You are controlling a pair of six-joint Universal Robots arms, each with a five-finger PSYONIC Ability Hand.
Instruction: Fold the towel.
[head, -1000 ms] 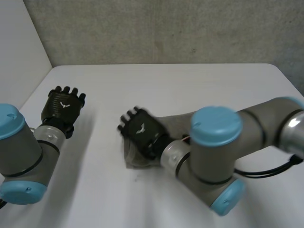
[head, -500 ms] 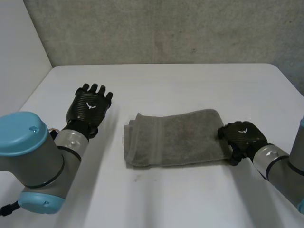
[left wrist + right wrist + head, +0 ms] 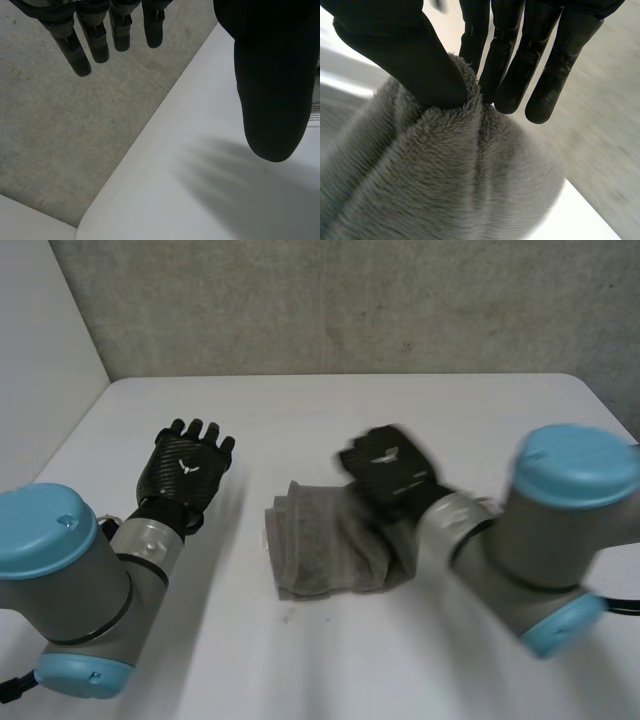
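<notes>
Towel [image 3: 325,550] lies midway on the table [image 3: 480,410], its 3 o'clock end pinched between thumb and fingers of the right hand [image 3: 388,466] and held over the rest. The left hand [image 3: 186,472], at 9 o'clock, hovers straight-fingered (holding nothing). Unpinned layers could drag and bunch, skewing the fold.
</notes>
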